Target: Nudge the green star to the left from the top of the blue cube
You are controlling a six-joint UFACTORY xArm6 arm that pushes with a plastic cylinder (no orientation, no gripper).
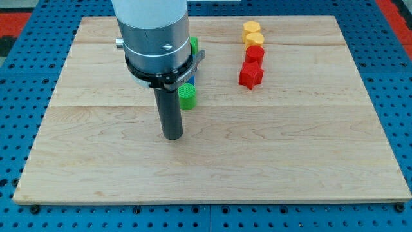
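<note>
My tip rests on the wooden board, left of centre. A green cylinder-like block sits just to the upper right of the rod, close to it. A second green block, probably the green star, peeks out from behind the arm's body further up; its shape is mostly hidden. A sliver of blue, likely the blue cube, shows between the two green blocks, mostly covered by the arm.
At the view's upper right, two yellow blocks stand in a column above a red cylinder and a red star-like block. Blue pegboard surrounds the board.
</note>
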